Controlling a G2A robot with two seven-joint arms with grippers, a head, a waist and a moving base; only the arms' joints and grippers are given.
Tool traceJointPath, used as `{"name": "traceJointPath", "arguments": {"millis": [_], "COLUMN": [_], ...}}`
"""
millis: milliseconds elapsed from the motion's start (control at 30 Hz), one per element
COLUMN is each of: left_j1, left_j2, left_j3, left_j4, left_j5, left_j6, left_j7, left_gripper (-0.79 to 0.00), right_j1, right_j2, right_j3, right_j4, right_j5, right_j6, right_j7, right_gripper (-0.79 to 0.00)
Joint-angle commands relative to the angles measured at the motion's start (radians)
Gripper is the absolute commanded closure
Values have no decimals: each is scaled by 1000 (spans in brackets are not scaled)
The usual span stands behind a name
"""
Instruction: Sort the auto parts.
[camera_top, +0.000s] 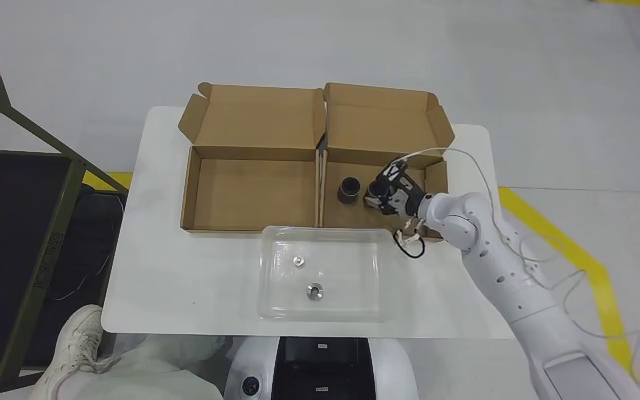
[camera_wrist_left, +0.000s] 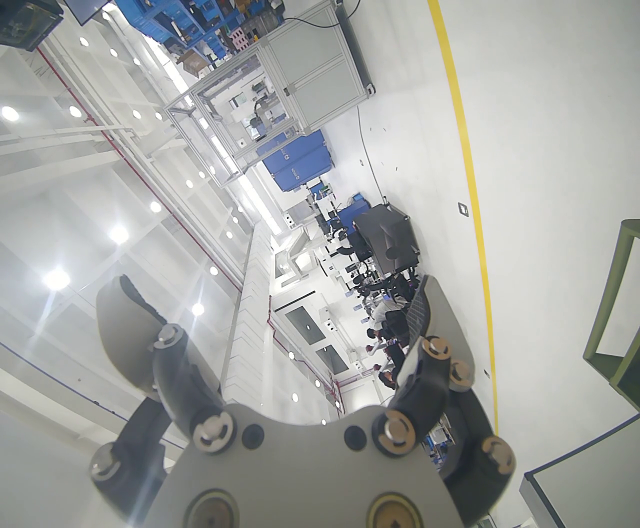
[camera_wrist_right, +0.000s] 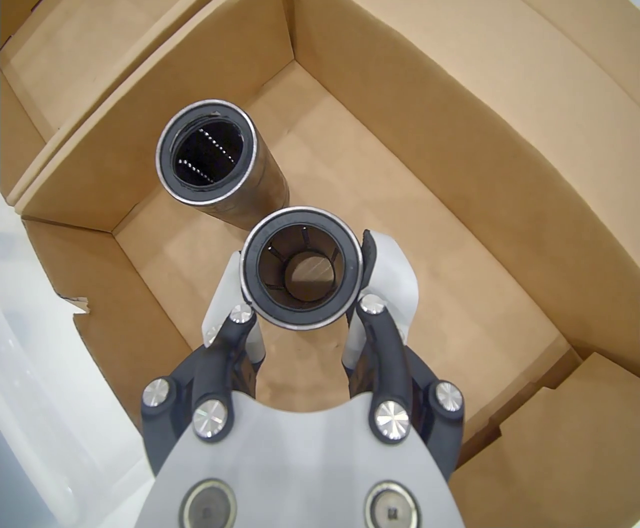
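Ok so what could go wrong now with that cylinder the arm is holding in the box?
1. The held cylinder in the right gripper is close beside the standing cylinder; setting it down or opening the fingers might knock that one over.
2. The fingers clamp a round side, so it could slip, or land tilted and roll across the cardboard box.

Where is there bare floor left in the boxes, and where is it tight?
Left box: bare wall to wall. Right box: free floor from the held cylinder to the wall away from the standing cylinder; tight between those two cylinders, at the right gripper.
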Motion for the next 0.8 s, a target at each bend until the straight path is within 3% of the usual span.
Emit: {"name": "traceJointPath", "arguments": {"millis": [0, 67, 133, 533, 767], "left_j1": [0, 0, 0, 0, 0], "left_j2": [0, 0, 0, 0, 0], "left_j3": [0, 0, 0, 0, 0], "left_j4": [0, 0, 0, 0, 0], "left_j5": [0, 0, 0, 0, 0], "left_j6": [0, 0, 0, 0, 0], "left_j7": [0, 0, 0, 0, 0], "left_gripper": [-785, -785, -785, -785, -785], "right_j1": [3, 3, 1, -75, -115], "right_j2": [-2, -4, -3, 21, 35], "right_j3": [-5, -9, -8, 54, 84], "right_j4": [5, 7, -7, -213, -361], "right_j5": [-1, -4, -15, -100, -133], "right_j6": [0, 0, 5, 33, -19], "right_j7": [-1, -2, -7, -13, -16], "right_gripper": [-369, -616, -785, -785, -785]}}
